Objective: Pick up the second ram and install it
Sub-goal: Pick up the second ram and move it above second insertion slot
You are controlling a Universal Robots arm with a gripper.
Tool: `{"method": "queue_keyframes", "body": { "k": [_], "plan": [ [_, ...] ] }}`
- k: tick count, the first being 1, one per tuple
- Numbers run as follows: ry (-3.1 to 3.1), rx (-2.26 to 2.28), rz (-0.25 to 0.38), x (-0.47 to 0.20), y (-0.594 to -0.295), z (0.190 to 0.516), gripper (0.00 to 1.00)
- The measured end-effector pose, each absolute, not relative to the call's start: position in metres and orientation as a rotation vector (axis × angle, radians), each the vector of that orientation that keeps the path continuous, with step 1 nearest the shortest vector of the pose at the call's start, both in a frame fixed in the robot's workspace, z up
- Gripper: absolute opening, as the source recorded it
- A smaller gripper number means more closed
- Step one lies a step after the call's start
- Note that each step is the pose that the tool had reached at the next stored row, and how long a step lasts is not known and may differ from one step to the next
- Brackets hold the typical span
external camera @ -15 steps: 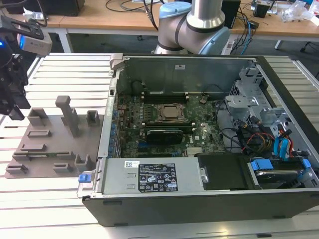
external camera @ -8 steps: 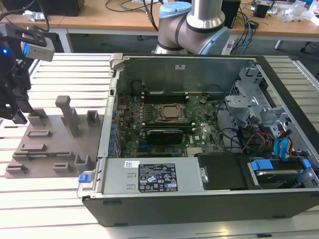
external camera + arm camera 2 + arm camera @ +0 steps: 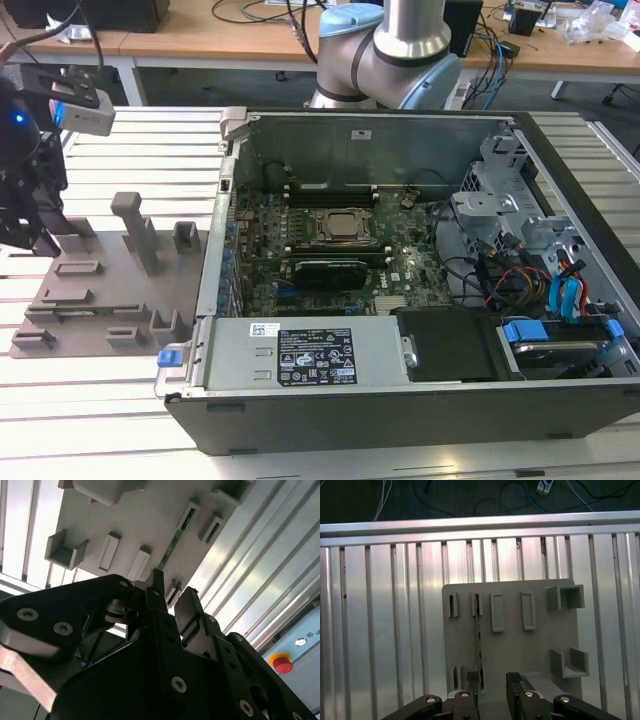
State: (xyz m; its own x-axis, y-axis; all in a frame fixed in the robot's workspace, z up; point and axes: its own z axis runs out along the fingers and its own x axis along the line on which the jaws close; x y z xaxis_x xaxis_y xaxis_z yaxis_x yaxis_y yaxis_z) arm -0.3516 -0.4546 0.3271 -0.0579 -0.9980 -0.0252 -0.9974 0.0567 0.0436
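The slatted table (image 3: 380, 620) is carrying a grey fixture (image 3: 510, 650), propping the second ram (image 3: 479, 640) on edge for gripping. The gripper (image 3: 493, 682) is hovering above, jaws apart.

1. The arm (image 3: 400, 40) is a silver-grey tube with rounded grey joints and a light blue cap (image 3: 345, 25).
2. The hand (image 3: 172, 586) is matte black, its jointed plates fastened with silver round-headed screws (image 3: 179, 683).
3. A pale grey camera box (image 3: 85, 108) and a small blue light (image 3: 17, 118) ride at the wrist.

Bright glare on table slats (image 3: 380, 605)
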Motion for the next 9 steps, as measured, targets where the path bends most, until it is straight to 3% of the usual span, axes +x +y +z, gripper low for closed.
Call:
{"method": "queue_keyframes", "body": {
  "k": [9],
  "plan": [
    [-2.275, 2.148, -0.077, -0.352, -0.455, 0.313, 0.36]
  ]
}}
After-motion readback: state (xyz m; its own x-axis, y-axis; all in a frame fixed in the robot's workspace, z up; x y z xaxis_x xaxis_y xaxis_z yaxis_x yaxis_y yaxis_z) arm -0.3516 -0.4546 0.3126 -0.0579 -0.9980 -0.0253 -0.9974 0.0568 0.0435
